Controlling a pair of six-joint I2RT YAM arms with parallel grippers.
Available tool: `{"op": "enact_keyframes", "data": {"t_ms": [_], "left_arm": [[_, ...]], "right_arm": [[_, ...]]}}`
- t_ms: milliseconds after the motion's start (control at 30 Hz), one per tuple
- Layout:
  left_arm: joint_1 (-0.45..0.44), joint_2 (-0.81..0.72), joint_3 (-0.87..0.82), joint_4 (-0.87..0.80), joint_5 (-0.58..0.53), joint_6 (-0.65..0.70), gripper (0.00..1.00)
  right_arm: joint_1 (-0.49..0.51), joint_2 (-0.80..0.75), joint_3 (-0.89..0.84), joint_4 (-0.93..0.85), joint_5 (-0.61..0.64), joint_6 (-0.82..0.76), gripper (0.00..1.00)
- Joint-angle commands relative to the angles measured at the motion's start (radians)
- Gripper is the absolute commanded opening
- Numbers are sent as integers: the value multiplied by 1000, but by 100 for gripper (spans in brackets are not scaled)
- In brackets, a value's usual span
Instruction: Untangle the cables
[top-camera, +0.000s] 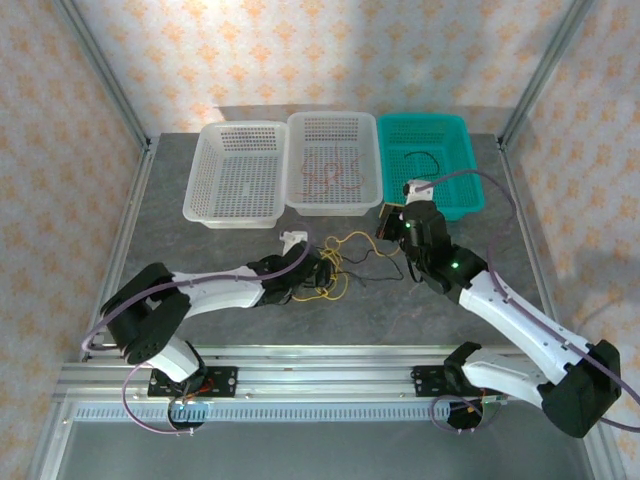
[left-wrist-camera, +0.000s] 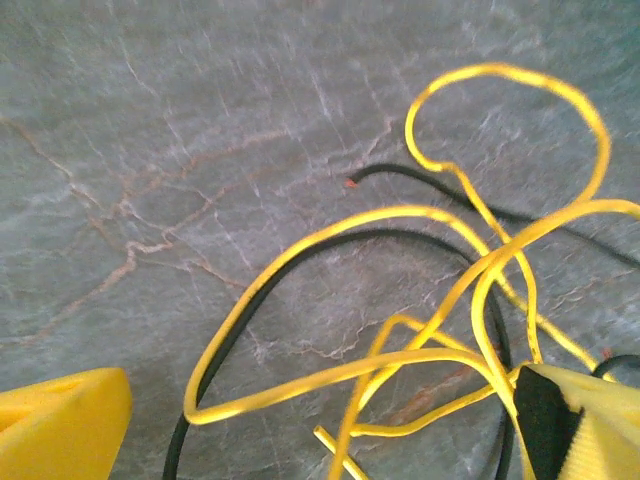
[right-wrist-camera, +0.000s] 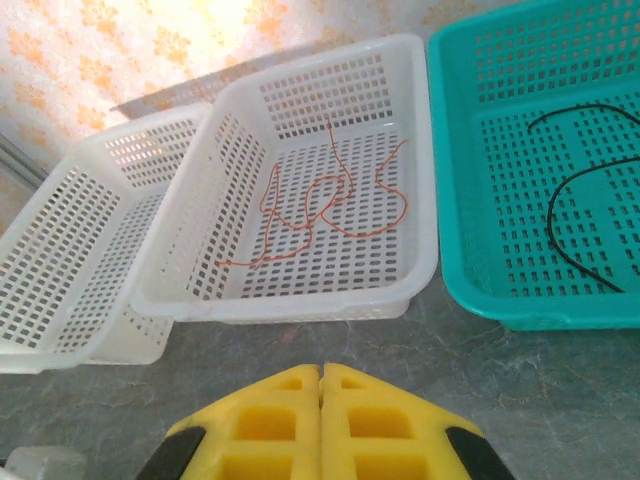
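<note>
Under both tools lies the grey veined desk (top-camera: 200, 270). Beyond them, along its far side, three perforated baskets stand in a row, touching or nearly so: a left white basket (top-camera: 232, 212) up and to the left of the left tool (top-camera: 318, 268), a middle white basket (right-wrist-camera: 420, 200) straight ahead of the right tool (right-wrist-camera: 321, 385), and a teal basket (right-wrist-camera: 455, 150) ahead of that tool and to its right. The left tool hangs low over the desk with its yellow fingers (left-wrist-camera: 60, 430) spread wide and nothing clamped. The right tool, near the teal basket's front edge, has its two yellow fingers pressed together and empty. Between the two tools, on bare desk, the yellow cable (left-wrist-camera: 480, 275) lies in loose overlapping loops. These fall between the left tool's fingers and reach the edge of one of them, though contact there cannot be judged. A black cable (left-wrist-camera: 300, 262) is threaded through these loops and trails toward the right tool. A thin reddish cable (right-wrist-camera: 320, 205) curls on the middle basket's floor, and a second black cable (right-wrist-camera: 570, 200) lies in the teal basket.
</note>
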Motion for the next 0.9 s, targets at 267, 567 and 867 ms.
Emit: {"op": "enact_keyframes", "data": {"t_ms": [267, 567, 867], "left_arm": [[4, -212, -24, 21, -97, 17, 99], [79, -244, -22, 87, 57, 71, 99], [132, -237, -7, 149, 190, 112, 99]], "right_arm": [[6, -19, 14, 42, -14, -172, 0], [6, -69, -135, 245, -233, -627, 0], [6, -68, -139, 69, -366, -1175, 0]]}}
